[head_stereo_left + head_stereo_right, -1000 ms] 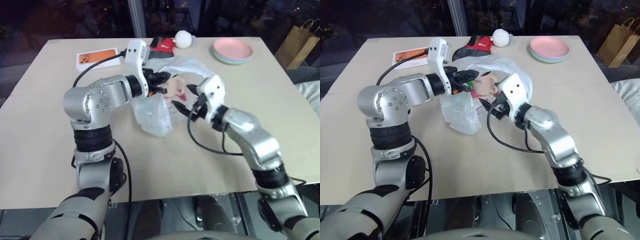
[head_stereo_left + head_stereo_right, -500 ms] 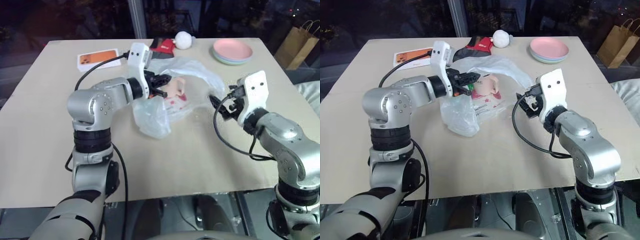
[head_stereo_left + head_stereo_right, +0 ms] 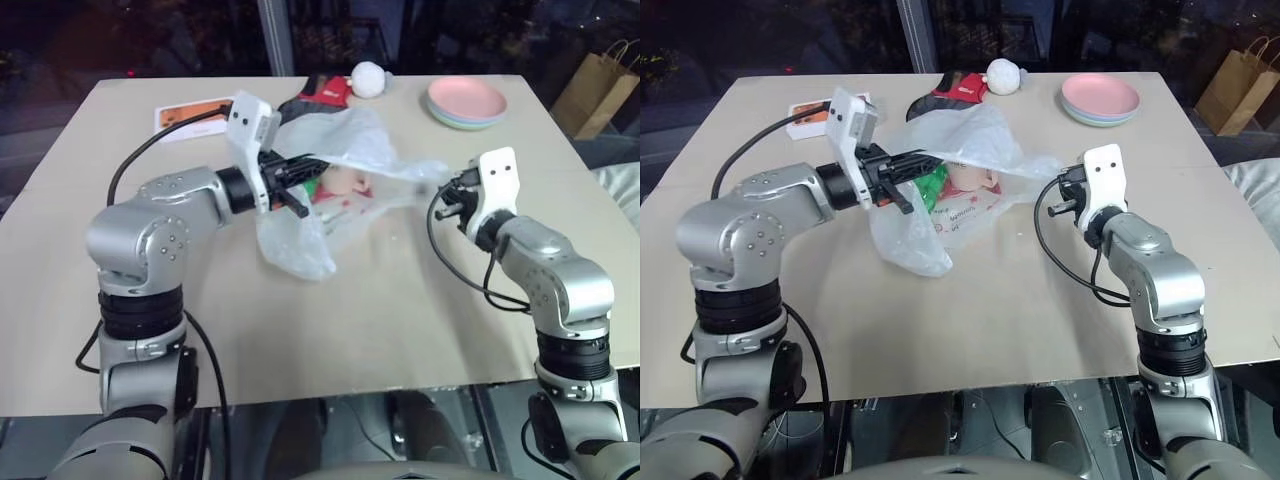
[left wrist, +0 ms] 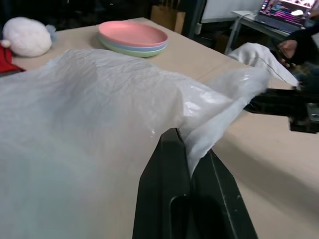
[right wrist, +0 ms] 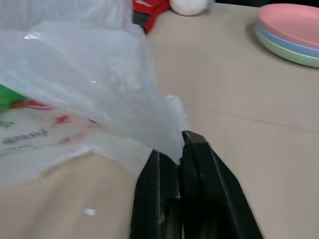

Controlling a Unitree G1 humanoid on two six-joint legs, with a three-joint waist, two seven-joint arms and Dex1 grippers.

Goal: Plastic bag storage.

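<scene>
Left pincer (image 3: pixel 300 185): pressed together on one edge of the bag (image 3: pixel 330 175), lifting it so the film hangs free over the counter (image 3: pixel 90 250).
Bag: mid-counter, stretched between both pincers, lower part resting on the counter; red-printed and green items show through it.
Right pincer (image 3: pixel 1058 196): clamped on the opposite corner, pulling it taut, likely to hold the bag's mouth open.
Plates (image 3: pixel 466 101): far right, well apart.
</scene>
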